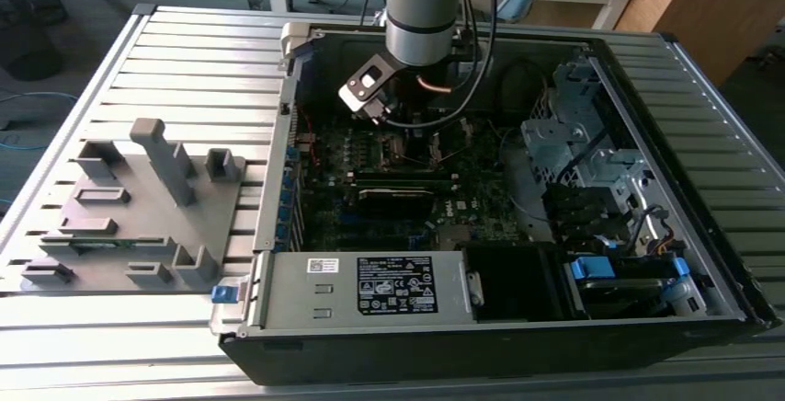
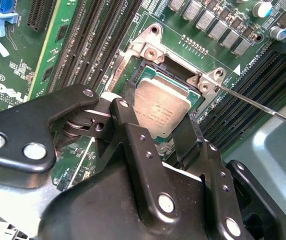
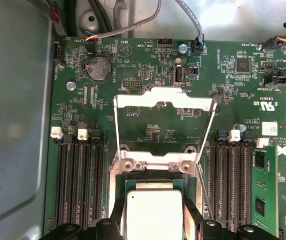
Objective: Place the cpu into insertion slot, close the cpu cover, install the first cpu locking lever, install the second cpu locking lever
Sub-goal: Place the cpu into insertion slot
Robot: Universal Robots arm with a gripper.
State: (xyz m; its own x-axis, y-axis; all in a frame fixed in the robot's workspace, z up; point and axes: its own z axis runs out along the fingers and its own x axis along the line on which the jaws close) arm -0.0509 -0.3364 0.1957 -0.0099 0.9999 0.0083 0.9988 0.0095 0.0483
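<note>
The cpu [image 3: 154, 217] [image 2: 160, 107], a small square chip with a dull silver-grey top, lies flat and level within the insertion slot [image 3: 120, 197] [image 2: 175, 75]. The slot is a dark square socket with a thin metal rim on the green motherboard, between rows of long black memory slots. The cpu cover [image 3: 160, 99], a thin silver frame with a large cut-out, is swung open from its hinge, clear of the chip. A thin locking lever [image 3: 205, 197] [image 2: 253, 105] juts out unlatched beside the socket.
</note>
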